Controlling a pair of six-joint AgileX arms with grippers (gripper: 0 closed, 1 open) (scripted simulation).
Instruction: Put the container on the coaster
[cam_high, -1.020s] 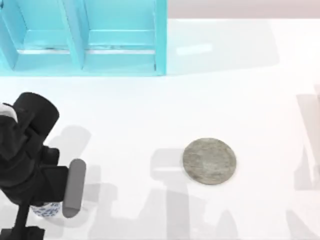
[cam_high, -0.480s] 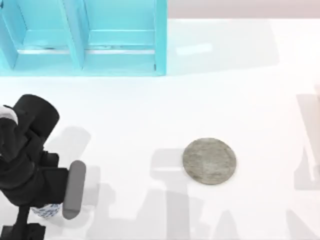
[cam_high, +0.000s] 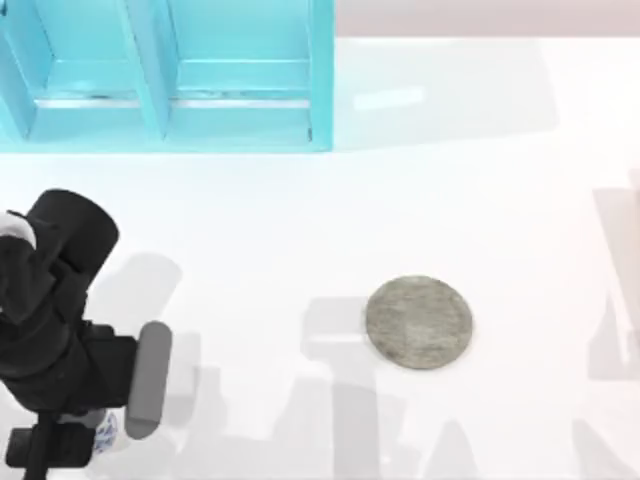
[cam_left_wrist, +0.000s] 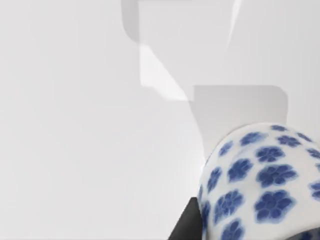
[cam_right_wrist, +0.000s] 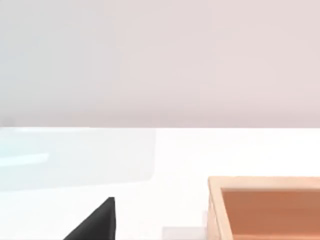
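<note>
- At the tabletop's near left corner the left pincer (cam_high: 75, 440) is down over the container (cam_high: 104, 432), of which a small blue-flowered patch peeks out beside the dark arm in the top view.
- In the left wrist view the container (cam_left_wrist: 260, 185) looms very close, with a dark finger (cam_left_wrist: 187, 225) against its side. The pincer is probably closed on it, but the second finger is hidden, so I cannot tell for sure.
- Whether the container is already off the tabletop (cam_high: 300, 220) is not clear from these pictures.
- The coaster (cam_high: 419, 322) lies bare toward the middle of the tabletop, somewhat nearer the near edge than the far one and well apart from the container, to its right.
- By my reading the task is at its early stage: the grasp is made or being made, while the carry across to the right and the setting down on the coaster are not yet done.
- At the far left corner stands a turquoise shelf unit (cam_high: 170, 75), off the likely path.
- The right arm is parked off the right edge; its wrist view shows a dark pincer tip (cam_right_wrist: 97, 222) and a wooden box (cam_right_wrist: 265, 207), and whether that pincer is wide or narrow I cannot tell.
</note>
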